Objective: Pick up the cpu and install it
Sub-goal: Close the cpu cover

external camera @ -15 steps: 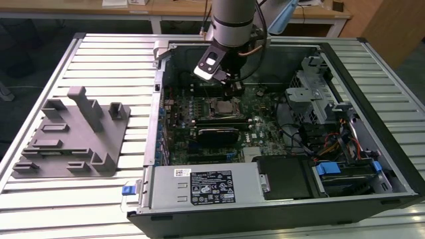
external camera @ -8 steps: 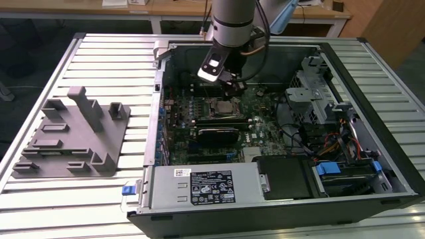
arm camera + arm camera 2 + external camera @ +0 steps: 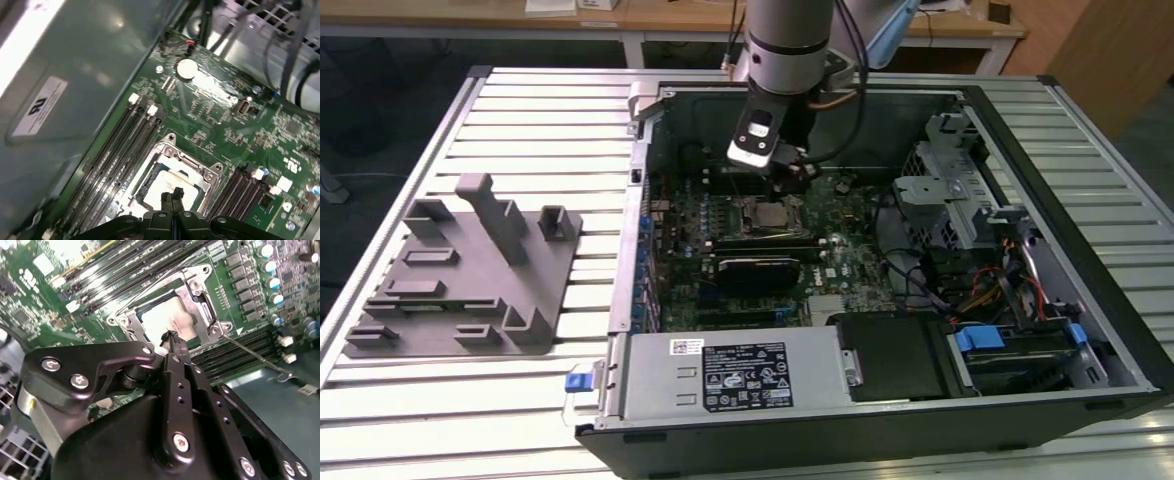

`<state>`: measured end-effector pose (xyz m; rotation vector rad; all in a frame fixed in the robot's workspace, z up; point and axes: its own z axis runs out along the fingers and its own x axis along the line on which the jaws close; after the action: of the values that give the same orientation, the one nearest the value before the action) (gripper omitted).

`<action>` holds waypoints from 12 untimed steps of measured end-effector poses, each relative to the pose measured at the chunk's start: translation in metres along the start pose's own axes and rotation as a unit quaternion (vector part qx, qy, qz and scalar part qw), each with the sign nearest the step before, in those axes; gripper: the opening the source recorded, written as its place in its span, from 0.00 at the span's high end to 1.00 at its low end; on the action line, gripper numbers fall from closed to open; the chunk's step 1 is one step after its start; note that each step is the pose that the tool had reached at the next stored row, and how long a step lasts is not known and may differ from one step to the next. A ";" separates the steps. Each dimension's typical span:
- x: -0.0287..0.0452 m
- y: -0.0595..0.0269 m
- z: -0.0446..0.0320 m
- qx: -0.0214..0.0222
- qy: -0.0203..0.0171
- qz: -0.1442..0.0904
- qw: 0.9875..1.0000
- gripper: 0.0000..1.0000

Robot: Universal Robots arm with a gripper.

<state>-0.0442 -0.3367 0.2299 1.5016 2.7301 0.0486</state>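
**One Shiny Chip, Sitting In Its Frame**

The cpu [image 3: 167, 184] is a small flat square. Its top is bright silver-white. It lies flat inside the metal socket frame [image 3: 212, 172] on the green board [image 3: 220, 115].

In the exterior view the chip is near the middle of the open computer case [image 3: 854, 440]. The gripper [image 3: 787, 175] hangs just at the chip's 1 o'clock. In both wrist views its two black fingers [image 3: 177, 352] are squeezed together with nothing between them. The tips are right over the chip. I cannot tell if they touch it.

I count one cpu, one frame, two thin wire levers [image 3: 250, 352], one round silver battery [image 3: 186, 69], one arm [image 3: 787, 40] and one gripper. One grey stand [image 3: 467, 270] sits at the case's 9 o'clock on the slatted table [image 3: 520, 110].
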 end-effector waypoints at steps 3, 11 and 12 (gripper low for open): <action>0.0000 0.0000 0.0000 0.000 0.001 -0.027 1.000 0.89; 0.0000 0.0000 0.0000 -0.001 0.004 -0.099 0.995 0.89; 0.0000 0.0000 0.0000 -0.001 0.004 -0.108 0.994 0.89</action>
<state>-0.0442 -0.3367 0.2298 1.1979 2.8801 0.0527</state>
